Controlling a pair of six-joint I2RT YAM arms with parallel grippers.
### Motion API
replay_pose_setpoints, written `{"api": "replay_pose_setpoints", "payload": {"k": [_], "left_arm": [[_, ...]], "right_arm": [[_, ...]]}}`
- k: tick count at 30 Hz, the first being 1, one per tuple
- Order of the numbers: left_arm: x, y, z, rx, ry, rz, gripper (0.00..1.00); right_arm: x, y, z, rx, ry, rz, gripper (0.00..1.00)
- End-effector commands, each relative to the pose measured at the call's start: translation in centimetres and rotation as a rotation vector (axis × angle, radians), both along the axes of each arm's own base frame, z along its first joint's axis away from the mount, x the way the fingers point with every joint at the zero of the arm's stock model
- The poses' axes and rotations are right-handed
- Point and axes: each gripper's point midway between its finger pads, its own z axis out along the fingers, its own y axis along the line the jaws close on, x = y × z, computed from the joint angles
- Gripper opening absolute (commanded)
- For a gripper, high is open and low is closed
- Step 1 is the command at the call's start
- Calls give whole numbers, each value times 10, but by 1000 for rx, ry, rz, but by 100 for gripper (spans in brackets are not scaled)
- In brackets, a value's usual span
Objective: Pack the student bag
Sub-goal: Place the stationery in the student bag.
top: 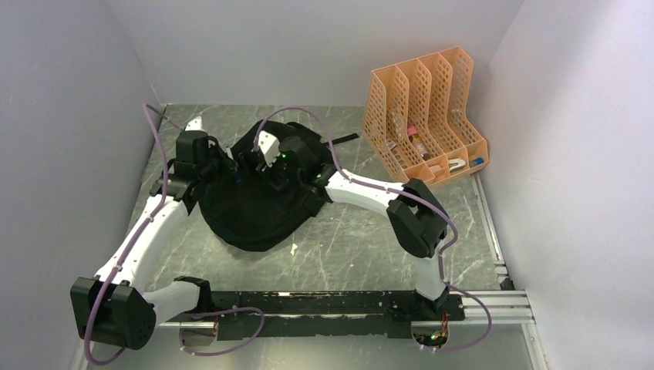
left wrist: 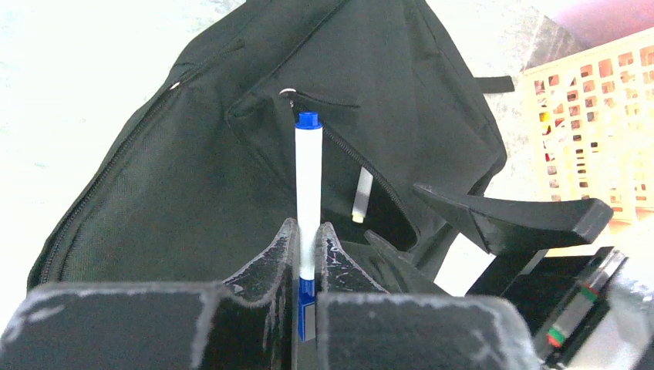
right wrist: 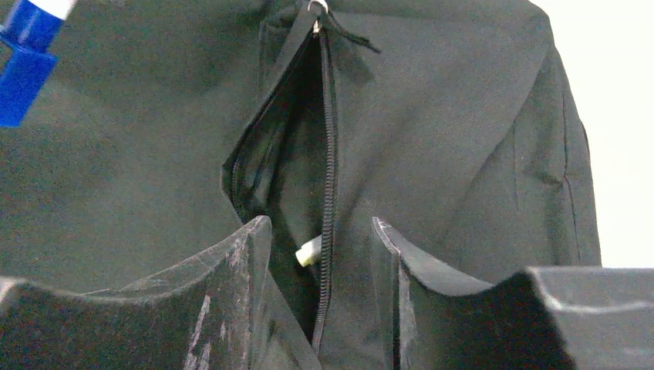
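The student bag (top: 262, 208) lies floppy and black on the table between both arms. Its front pocket (right wrist: 285, 177) is unzipped and gapes, with a small pale stick (right wrist: 308, 250) lying inside. My left gripper (left wrist: 308, 227) is shut on a white marker with a blue cap (left wrist: 308, 177), which stands upright just in front of the pocket mouth (left wrist: 370, 200). My right gripper (right wrist: 320, 223) is open over the lower end of the pocket, its fingers standing either side of the zipper line without pinching it. One of its fingers (left wrist: 509, 216) shows in the left wrist view.
An orange mesh file organiser (top: 424, 116) with small items in its slots stands at the back right. Grey walls close in the table on three sides. A black strap (top: 343, 139) trails from the bag toward the organiser.
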Motion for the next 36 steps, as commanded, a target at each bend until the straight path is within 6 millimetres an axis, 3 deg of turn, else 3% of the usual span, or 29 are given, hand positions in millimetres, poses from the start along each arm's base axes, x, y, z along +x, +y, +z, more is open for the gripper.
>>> {"api": "replay_pose_setpoints", "payload": {"k": [1,6,10,17,28,36], "left_arm": [[-5,-3,2,-26,-10,-19,5],[-6,-5,-2,-37,-3,-30,5],[-7,-10,-6,-55,4,-47,5],[-7,-23,-16,-104,19,-102,5],[-11,-41,-39,-145,77,-192,5],[-7,-77,-45,-239,102,-332,5]], "right_arm": [[13,-6,-2,-116,-123,-73,54],[24,-18,0,-161,-199,-194,46],[28,-22,9,-135,-214,-240,24],[27,-18,15,-74,-193,-256,1],[40,-5,45,131,-92,-258,0],[36,0,60,226,-58,-216,0]]}}
